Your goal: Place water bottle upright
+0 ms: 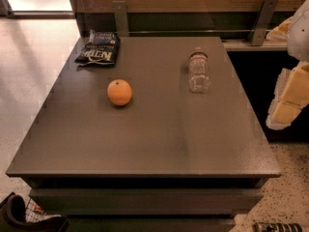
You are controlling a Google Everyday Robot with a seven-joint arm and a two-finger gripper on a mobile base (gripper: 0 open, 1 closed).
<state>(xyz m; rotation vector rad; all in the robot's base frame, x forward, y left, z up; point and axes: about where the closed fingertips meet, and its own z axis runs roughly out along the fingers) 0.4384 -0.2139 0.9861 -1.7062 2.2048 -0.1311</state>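
Observation:
The water bottle (199,71) is clear plastic with a white cap and a dark band near the neck. It lies on its side on the dark table (145,139), at the back right. My gripper (288,99) shows at the right edge of the view, pale yellow and white. It is beyond the table's right side, well apart from the bottle, and holds nothing that I can see.
An orange (119,92) sits left of the bottle near the table's middle. A dark chip bag (98,48) lies at the back left corner. A wall rail with metal brackets (263,21) runs behind the table. Pale floor lies to the left.

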